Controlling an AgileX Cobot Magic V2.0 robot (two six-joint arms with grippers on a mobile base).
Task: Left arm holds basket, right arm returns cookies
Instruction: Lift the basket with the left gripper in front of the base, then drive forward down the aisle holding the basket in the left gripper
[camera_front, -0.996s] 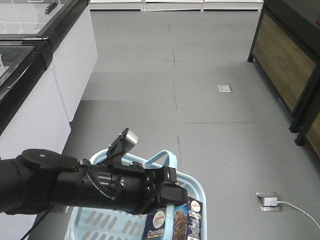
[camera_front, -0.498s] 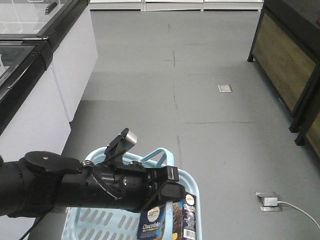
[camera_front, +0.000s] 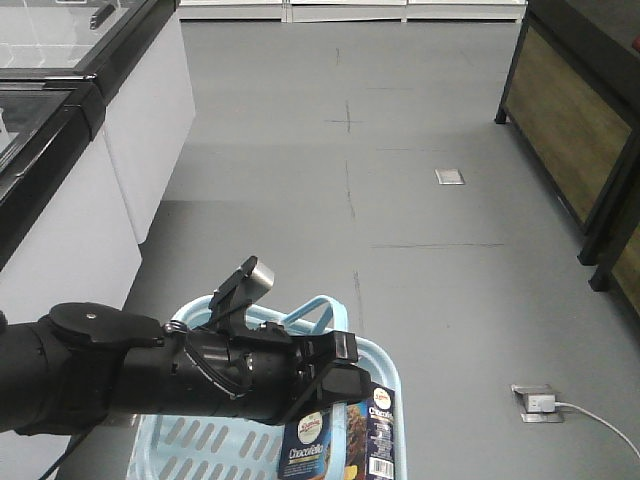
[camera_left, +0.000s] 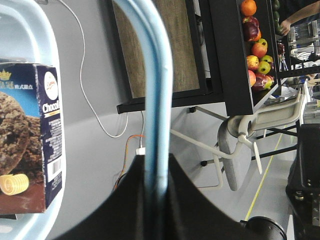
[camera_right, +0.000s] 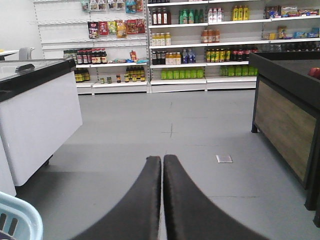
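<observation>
While gripping the basket by its handle with the left tool, yet to touch the cookie box standing inside, just below that tool. Right tool pinched closed on nothing, facing shelves, box out of its view. Next, probably: open wide, swing down into basket, grasp box.

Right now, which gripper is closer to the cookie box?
Left. The left gripper clamps the basket handle, with the cookie box in the basket just beside it. The right gripper is shut, empty, pointing down the aisle; its camera shows only a basket corner, no box.
</observation>
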